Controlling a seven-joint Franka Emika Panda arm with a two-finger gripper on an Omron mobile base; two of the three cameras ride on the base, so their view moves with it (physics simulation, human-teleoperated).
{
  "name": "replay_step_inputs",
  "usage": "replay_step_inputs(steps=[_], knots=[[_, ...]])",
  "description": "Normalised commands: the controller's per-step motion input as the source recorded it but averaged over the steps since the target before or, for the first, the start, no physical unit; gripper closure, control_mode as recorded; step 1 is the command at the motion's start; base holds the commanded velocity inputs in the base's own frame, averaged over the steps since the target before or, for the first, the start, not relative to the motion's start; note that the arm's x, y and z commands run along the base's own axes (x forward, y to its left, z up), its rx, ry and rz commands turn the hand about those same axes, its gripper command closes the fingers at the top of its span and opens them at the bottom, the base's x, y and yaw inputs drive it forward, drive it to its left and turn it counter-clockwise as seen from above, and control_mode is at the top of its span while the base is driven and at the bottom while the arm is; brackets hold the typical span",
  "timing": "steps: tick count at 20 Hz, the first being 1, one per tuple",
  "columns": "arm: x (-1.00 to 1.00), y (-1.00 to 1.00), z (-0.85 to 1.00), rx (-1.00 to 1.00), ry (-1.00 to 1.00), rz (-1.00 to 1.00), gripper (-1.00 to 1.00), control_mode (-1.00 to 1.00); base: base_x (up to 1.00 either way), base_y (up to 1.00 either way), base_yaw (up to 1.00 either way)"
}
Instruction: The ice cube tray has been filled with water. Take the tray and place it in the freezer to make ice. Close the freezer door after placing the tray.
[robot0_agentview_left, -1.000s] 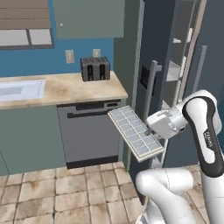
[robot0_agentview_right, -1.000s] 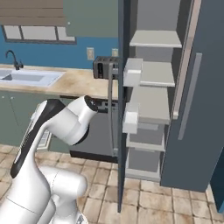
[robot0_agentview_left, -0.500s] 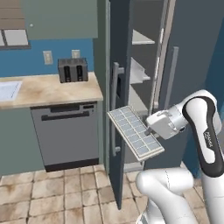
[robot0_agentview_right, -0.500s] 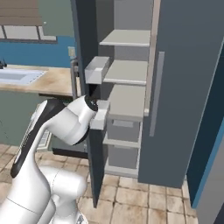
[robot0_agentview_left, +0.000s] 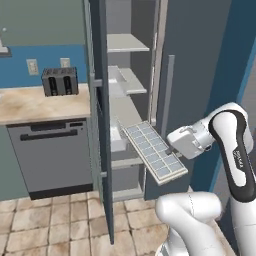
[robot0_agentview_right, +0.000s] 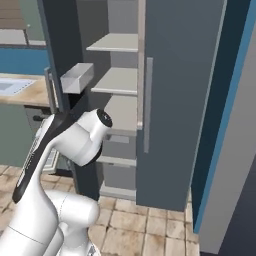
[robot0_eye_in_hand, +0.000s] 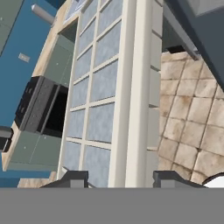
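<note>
The ice cube tray (robot0_agentview_left: 155, 152) is a pale grid of square cells held level in front of the freezer (robot0_agentview_left: 127, 87), at about its lower shelf height. My gripper (robot0_agentview_left: 172, 150) is shut on the tray's right end. In the hand view the tray (robot0_eye_in_hand: 105, 87) runs away from the gripper (robot0_eye_in_hand: 120, 179), with one fingertip (robot0_eye_in_hand: 72, 178) on each side of its near edge. The water (robot0_eye_in_hand: 98, 120) shows as a bluish sheen in the cells. The freezer door (robot0_agentview_left: 100, 125) stands wide open, edge-on, left of the tray. White shelves (robot0_agentview_right: 117, 80) show inside.
A black toaster (robot0_agentview_left: 59, 81) sits on the beige counter (robot0_agentview_left: 30, 105) above the grey dishwasher (robot0_agentview_left: 50, 155), left of the open door. The fridge's other door (robot0_agentview_right: 175, 100) is closed to the right, with a vertical handle (robot0_agentview_right: 148, 105). A door bin (robot0_agentview_right: 77, 77) juts out near my arm.
The whole scene has slid left in both base views, so the base has moved toward the freezer. The tray stays in the gripper, now directly in front of the open shelves.
</note>
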Motion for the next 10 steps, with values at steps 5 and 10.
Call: replay_step_inputs(steps=[5,10], knots=[[0.00,0.00,0.00,0.00,0.00,0.00,1.00,1.00,-0.07,-0.55,0.00],[0.00,0.00,0.00,0.00,0.00,0.00,1.00,1.00,-0.01,-0.44,0.00]])
